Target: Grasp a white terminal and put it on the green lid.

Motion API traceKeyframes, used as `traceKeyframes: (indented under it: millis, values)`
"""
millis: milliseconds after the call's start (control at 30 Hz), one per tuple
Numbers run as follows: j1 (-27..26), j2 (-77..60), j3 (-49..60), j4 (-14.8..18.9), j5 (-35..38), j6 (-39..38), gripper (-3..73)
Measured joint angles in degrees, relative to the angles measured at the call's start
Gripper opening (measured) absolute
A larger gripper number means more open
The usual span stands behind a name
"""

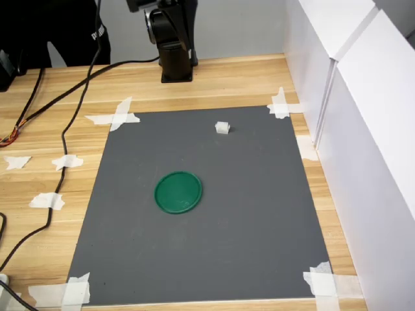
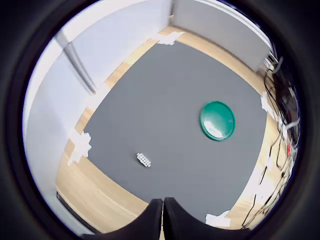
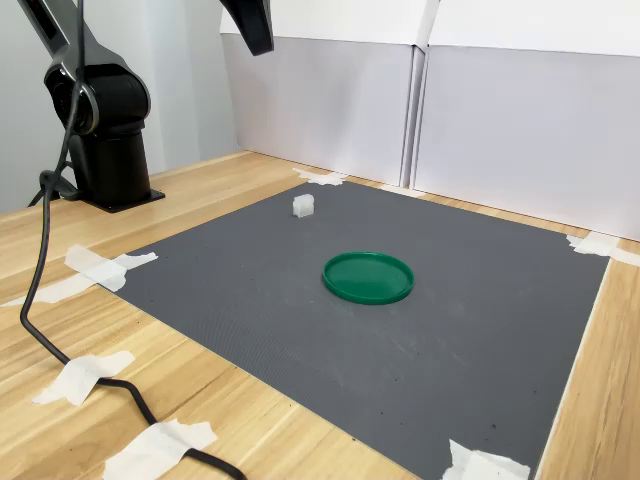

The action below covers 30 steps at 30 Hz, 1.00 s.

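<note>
Nearby, on the dark grey mat (image 1: pixel 214 214), the white terminal (image 1: pixel 222 127) sits well apart from the green lid (image 1: pixel 178 192), closer to the arm's black base (image 1: pixel 176 52) than the lid is. In the second exterior view the terminal (image 3: pixel 303 205) lies beyond the lid (image 3: pixel 368 276), toward the second exterior view's left. The lid lies flat near the middle of the mat, nothing resting on it. White tape scraps (image 1: pixel 117 115) pin the mat's corners to the wooden surface (image 1: pixel 39 175), outward from the lid. White panels (image 3: pixel 500 110) stand along the surface's edge beyond the mat. A black cable (image 3: pixel 40 300) trails over the wood beside the base. The hand (image 2: pixel 163 216) hangs high above the mat, touching nothing; in the wrist view its two dark fingers (image 2: pixel 150 220) are pressed together with only a thin seam between them, and the terminal (image 2: pixel 143 159) lies on the mat up and to the left of them.
</note>
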Motion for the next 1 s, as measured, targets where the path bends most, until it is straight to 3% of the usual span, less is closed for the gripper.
traceKeyframes:
  millis: [200, 433, 567, 800, 900, 1000]
  values:
    - [1.2, 3.8, 0.0, -1.2, -3.0, -6.3, -1.6]
    - [1.2, 7.4, 0.0, 2.5, -3.0, -25.3, 3.7]
    - [1.2, 8.5, 0.0, 3.4, -3.3, -30.1, 18.0]
    - [1.2, 8.7, 0.0, 4.1, -5.9, -33.6, 59.9]
    - [1.2, 8.7, 0.0, 4.8, -4.1, -34.6, 68.8]
    - [1.2, 8.7, 0.0, 5.0, -1.6, -34.8, 71.0]
